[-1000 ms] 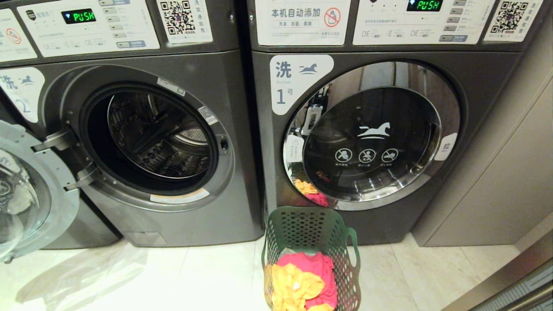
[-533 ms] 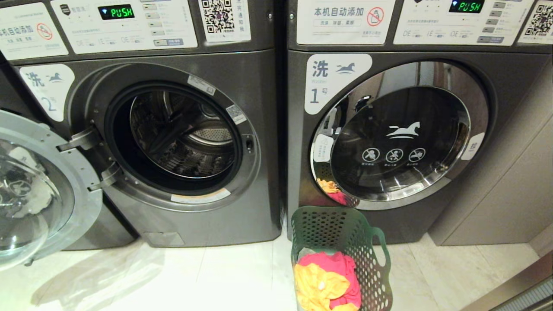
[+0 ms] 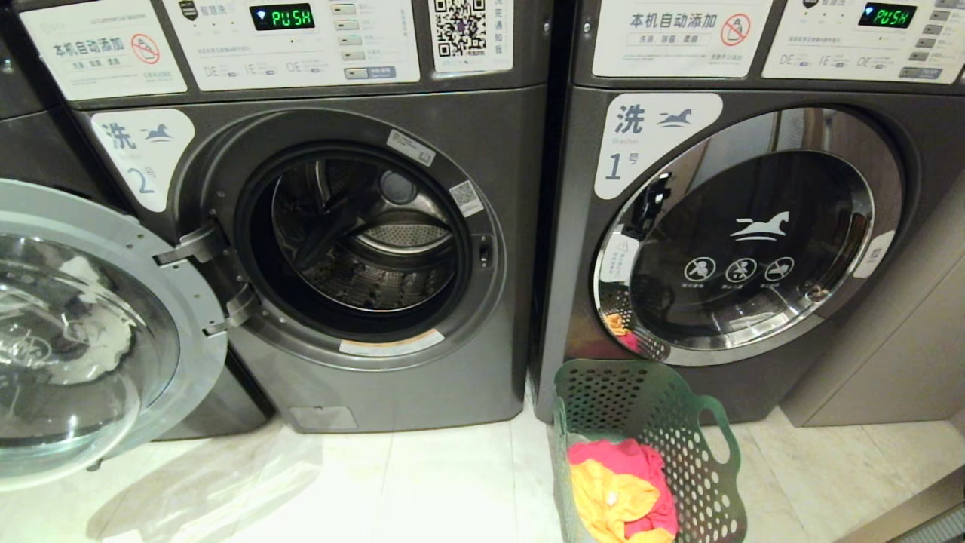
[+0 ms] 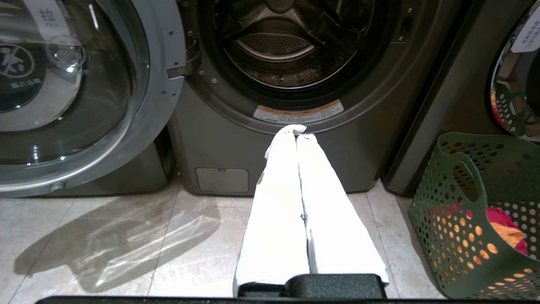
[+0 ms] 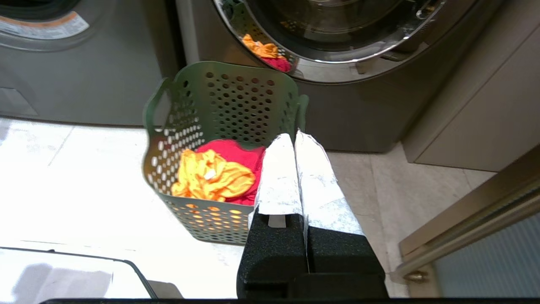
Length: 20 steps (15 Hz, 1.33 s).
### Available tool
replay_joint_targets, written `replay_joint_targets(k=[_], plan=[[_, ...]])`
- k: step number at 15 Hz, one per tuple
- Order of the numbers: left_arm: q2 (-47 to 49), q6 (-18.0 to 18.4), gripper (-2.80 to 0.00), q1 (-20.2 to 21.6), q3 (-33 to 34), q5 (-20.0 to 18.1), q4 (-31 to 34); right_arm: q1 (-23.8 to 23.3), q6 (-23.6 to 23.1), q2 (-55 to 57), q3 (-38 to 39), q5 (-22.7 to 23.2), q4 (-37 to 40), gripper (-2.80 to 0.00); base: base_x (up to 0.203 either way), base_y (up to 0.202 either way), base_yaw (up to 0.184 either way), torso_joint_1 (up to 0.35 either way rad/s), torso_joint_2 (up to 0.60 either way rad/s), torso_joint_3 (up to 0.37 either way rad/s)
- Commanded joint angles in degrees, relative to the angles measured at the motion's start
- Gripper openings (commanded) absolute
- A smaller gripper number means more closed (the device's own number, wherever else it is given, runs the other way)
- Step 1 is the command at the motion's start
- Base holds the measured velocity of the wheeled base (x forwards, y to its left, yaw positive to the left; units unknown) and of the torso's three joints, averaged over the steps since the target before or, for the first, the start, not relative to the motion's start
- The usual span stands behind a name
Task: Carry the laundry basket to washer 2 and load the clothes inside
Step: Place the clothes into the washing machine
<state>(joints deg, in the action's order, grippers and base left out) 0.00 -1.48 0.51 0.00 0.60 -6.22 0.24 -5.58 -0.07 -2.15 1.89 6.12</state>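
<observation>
The whole scene has slid rightward over the last second (the robot turning, not the things), centring washer 2 point(image 3: 362, 249), door open. The laundry basket point(image 3: 648, 445) with the clothes point(image 3: 622, 490) stands before washer 1 point(image 3: 746, 241), unlifted; left hand point(image 4: 296, 131) and right hand point(image 5: 292, 137) closed, empty.

Both washers are seen from above and in front by the head view, while washer 2 point(image 4: 287, 84) is faced low and close by the left wrist view and the laundry basket point(image 5: 236, 101), shared by all three, by the right.
</observation>
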Motion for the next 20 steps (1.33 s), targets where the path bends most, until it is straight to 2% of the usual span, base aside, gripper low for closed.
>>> replay_joint_targets(k=[1,12,20], plan=[[0.1,0.0,-2.8,0.0,2.3,0.0,-0.1,0.0,0.0,0.1,0.0,0.0,0.0,-2.8,0.0,0.19,0.001,0.003,0.01,0.002],[0.1,-0.1,-2.8,0.0,2.3,0.1,0.0,0.0,-0.1,0.1,0.0,0.1,0.1,-2.8,0.0,0.185,-0.001,0.001,0.0,0.003],[0.1,0.0,-2.8,0.0,2.3,0.0,0.0,0.0,-0.2,0.1,0.0,0.2,0.1,-2.8,0.0,0.01,0.001,0.001,0.0,0.0]])
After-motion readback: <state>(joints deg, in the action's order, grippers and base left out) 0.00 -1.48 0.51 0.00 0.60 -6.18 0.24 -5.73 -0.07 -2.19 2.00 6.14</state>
